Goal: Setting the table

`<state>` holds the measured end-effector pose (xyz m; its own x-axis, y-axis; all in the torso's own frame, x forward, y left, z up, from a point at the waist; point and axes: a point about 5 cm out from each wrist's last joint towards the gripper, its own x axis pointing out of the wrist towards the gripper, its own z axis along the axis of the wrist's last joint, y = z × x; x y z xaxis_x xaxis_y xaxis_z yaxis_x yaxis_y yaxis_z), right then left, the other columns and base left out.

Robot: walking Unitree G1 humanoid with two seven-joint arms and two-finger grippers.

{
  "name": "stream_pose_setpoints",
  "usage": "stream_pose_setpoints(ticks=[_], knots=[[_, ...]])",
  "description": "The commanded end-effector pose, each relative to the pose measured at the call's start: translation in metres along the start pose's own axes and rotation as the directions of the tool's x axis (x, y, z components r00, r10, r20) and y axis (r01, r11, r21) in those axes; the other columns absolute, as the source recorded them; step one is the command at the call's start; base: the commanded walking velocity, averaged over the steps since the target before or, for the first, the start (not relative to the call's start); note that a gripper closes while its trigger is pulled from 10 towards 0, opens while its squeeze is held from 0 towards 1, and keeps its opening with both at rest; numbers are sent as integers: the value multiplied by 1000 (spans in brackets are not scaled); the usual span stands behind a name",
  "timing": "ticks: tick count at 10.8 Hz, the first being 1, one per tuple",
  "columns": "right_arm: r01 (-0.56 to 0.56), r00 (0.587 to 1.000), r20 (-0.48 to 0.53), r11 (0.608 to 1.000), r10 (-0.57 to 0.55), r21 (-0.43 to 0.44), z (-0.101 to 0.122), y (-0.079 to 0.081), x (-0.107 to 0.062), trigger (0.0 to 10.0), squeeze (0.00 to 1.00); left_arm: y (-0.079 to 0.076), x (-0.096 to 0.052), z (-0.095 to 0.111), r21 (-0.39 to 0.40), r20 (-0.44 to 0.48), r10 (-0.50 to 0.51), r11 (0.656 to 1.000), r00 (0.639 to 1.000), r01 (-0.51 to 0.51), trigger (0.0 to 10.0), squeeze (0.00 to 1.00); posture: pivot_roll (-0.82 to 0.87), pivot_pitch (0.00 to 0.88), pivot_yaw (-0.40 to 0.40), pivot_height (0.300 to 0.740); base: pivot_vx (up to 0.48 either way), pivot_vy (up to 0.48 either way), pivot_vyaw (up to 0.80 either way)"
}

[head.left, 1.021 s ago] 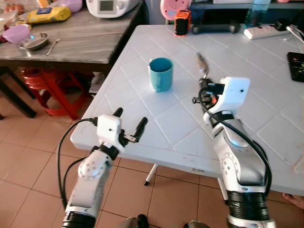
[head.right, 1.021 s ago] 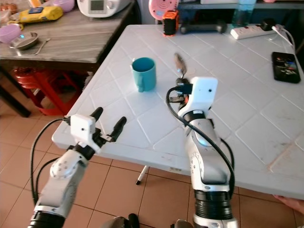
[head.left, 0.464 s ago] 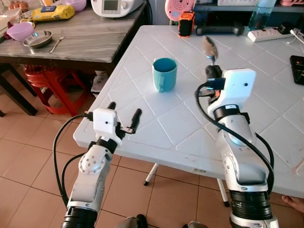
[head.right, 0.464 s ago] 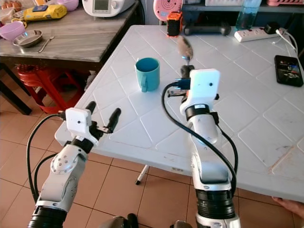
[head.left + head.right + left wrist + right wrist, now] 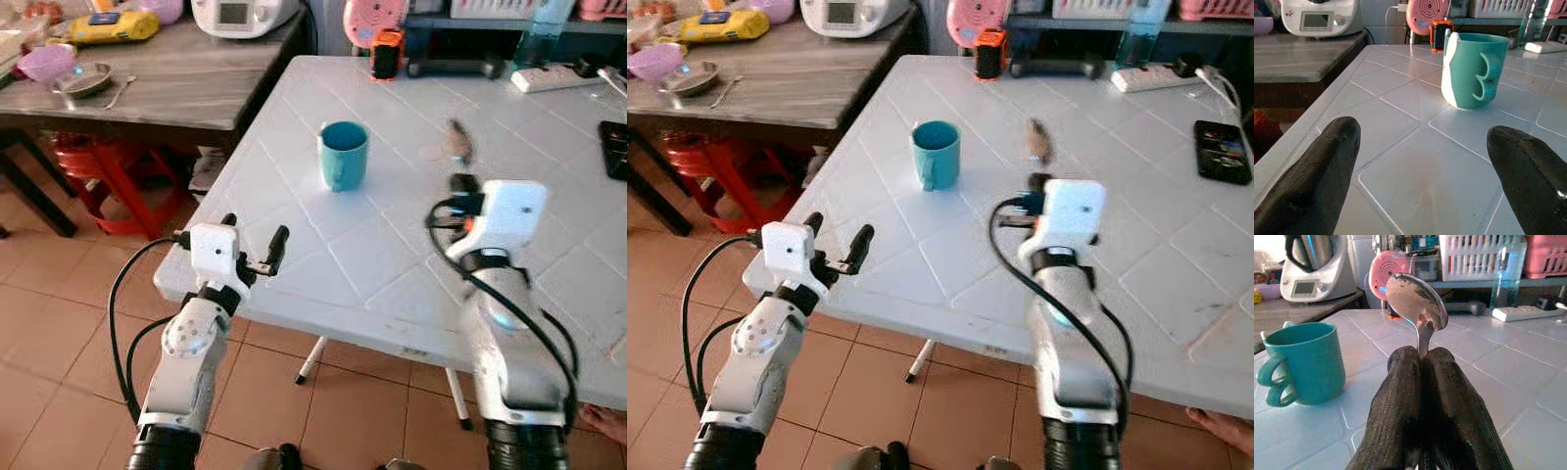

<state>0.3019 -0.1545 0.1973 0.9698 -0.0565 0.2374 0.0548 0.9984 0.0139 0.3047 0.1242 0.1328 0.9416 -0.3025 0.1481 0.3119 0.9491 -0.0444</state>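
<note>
The right gripper (image 5: 1422, 382) has its jaws closed tight on the handle of a metal spoon (image 5: 1418, 303), whose bowl sticks up and forward past the fingertips. It is held above the white bench (image 5: 392, 255), a little in from the near edge, with the silver right arm rising to it from below. The left gripper (image 5: 253, 243) hangs at the bench's near left corner with its jaws spread wide and nothing between them; the fingers (image 5: 1312, 186) sit low over the bench top just inside the left edge.

A teal mug (image 5: 343, 154) stands upright on the bench toward the left edge, beyond both grippers, nearer the far side than the near one, its handle facing the near edge. At the far edge stand an orange and black device (image 5: 386, 53) and a white power strip (image 5: 549, 74). A black phone (image 5: 1222, 151) lies by the right edge.
</note>
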Motion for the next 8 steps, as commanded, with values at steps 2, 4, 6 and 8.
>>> stream_pose_setpoints(ticks=[2,4,6,8], knots=[[-3,1000,19,1000,2,25,5,4,-1,10000,0,4,1,0,10,-13,4,1000,1000,-4,10000,0,-81,105,110,740,0,369,-206],[3,1000,18,999,-4,34,4,4,-1,10000,0,4,3,0,16,-14,-9,1000,1000,9,10000,0,-80,102,118,740,0,377,-547],[5,1000,17,999,-5,39,4,5,0,10000,0,4,3,1,19,-14,-16,1000,1000,16,10000,0,-76,103,117,740,0,381,-216],[5,1000,18,999,-5,41,4,6,1,10000,0,4,2,0,22,-16,-17,1000,1000,17,10000,0,-72,105,115,740,0,397,0]])
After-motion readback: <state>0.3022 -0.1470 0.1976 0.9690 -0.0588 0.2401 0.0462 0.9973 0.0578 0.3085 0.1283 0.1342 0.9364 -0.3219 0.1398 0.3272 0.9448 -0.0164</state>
